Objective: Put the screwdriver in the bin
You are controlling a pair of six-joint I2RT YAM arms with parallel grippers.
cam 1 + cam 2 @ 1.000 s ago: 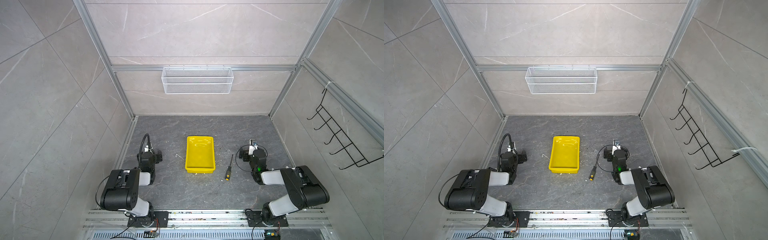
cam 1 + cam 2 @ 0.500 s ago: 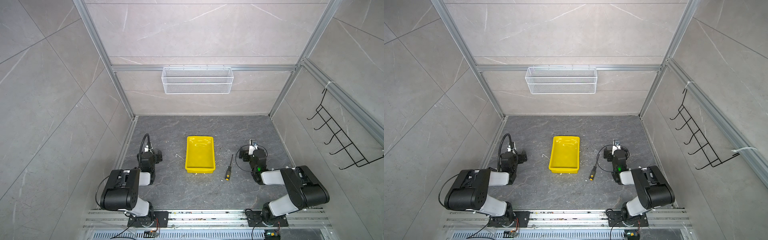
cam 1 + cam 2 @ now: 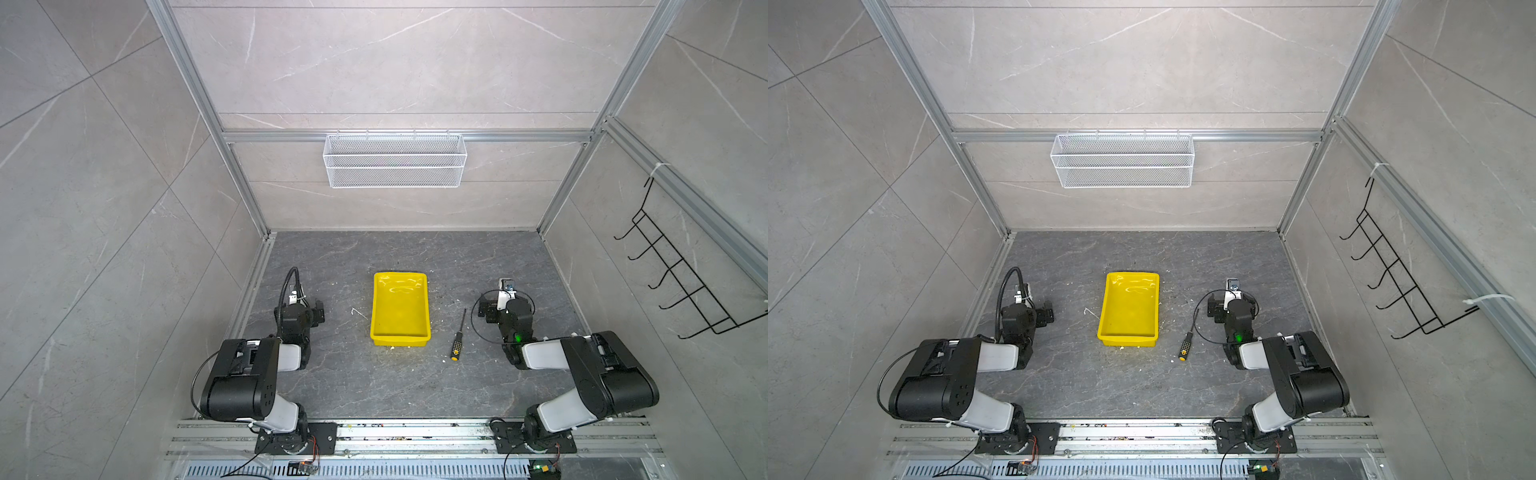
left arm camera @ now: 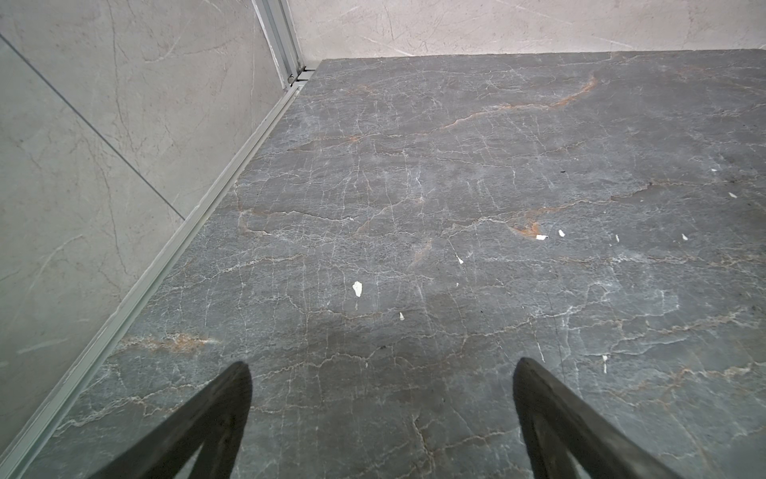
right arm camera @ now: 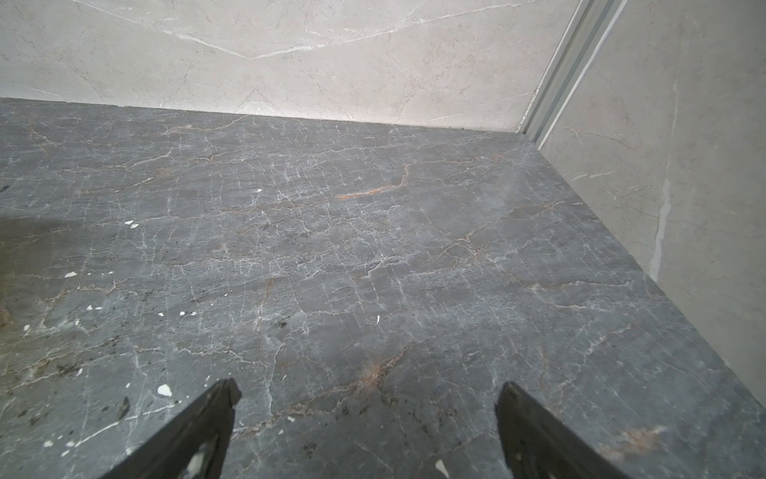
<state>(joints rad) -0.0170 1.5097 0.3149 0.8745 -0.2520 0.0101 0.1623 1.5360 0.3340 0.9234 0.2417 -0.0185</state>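
Grey stone surface [image 3: 374,386] holds the screwdriver [image 3: 458,335], orange cap nearest me, shaft pointing away, just right of the yellow bin [image 3: 399,316] and not touching it. Beyond, the left hand [image 4: 381,373] and the right hand [image 5: 369,390] both gape, released, grasping nothing. Farthest, a white mesh basket [image 3: 395,160] hangs on the wall [image 3: 395,208].
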